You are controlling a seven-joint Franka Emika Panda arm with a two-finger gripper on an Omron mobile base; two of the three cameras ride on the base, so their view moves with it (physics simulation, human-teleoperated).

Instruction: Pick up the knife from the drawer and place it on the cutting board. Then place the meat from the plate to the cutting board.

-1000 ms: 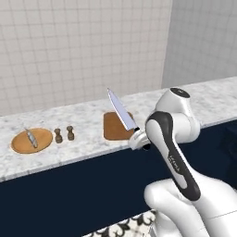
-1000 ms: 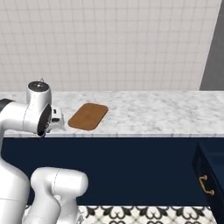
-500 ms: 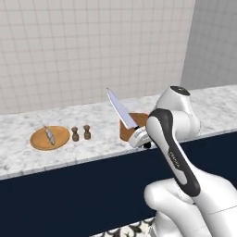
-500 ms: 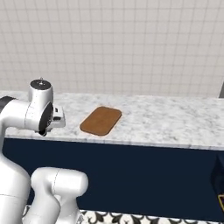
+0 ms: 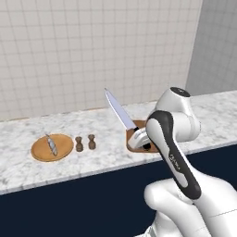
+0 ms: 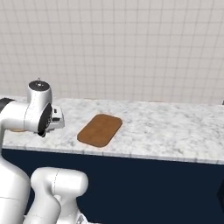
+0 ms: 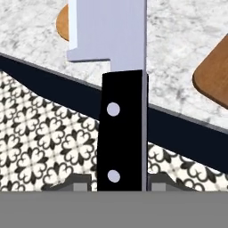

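Marble counter carries no legible writing; end effector grips the knife handle.

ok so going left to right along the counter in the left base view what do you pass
plate with the meat on it → two small brown shakers → knife held up by the fingers → cutting board, partly hidden behind the arm
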